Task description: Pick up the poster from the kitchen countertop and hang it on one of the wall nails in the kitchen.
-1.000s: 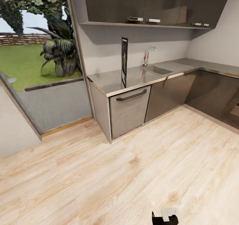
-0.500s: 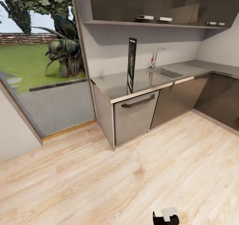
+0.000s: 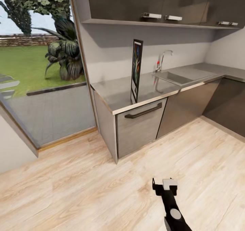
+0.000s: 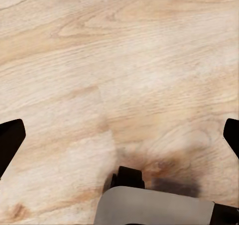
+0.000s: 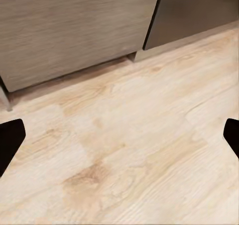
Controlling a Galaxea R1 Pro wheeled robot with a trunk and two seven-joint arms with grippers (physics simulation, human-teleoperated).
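From my head camera, reading left to right: at ten o'clock a glazed opening (image 3: 41, 88) looks onto a lawn and a large dark-leaved plant (image 3: 66, 55). At twelve o'clock the kitchen countertop (image 3: 115, 91) runs off toward two o'clock, grey steel over dark cabinet fronts, with one lighter brushed panel carrying a dark bar handle (image 3: 143, 111). The poster (image 3: 136, 71) stands upright on that worktop, near its front edge, seen almost edge-on, directly above the handled panel. Beyond it, toward one o'clock, sit the inset sink (image 3: 172, 77) and the tap (image 3: 162, 59). Wall cabinets (image 3: 149, 1) hang overhead. At five o'clock my right arm reaches out over the wooden floor (image 3: 85, 190); the right gripper (image 3: 163, 186) is well apart from the worktop. My right wrist camera shows its two dark fingertips (image 5: 10, 140) at opposite margins, spread wide, nothing between them. My left gripper (image 4: 119, 135) reads likewise: fingertips (image 4: 9, 138) far apart over bare floorboards, holding nothing.
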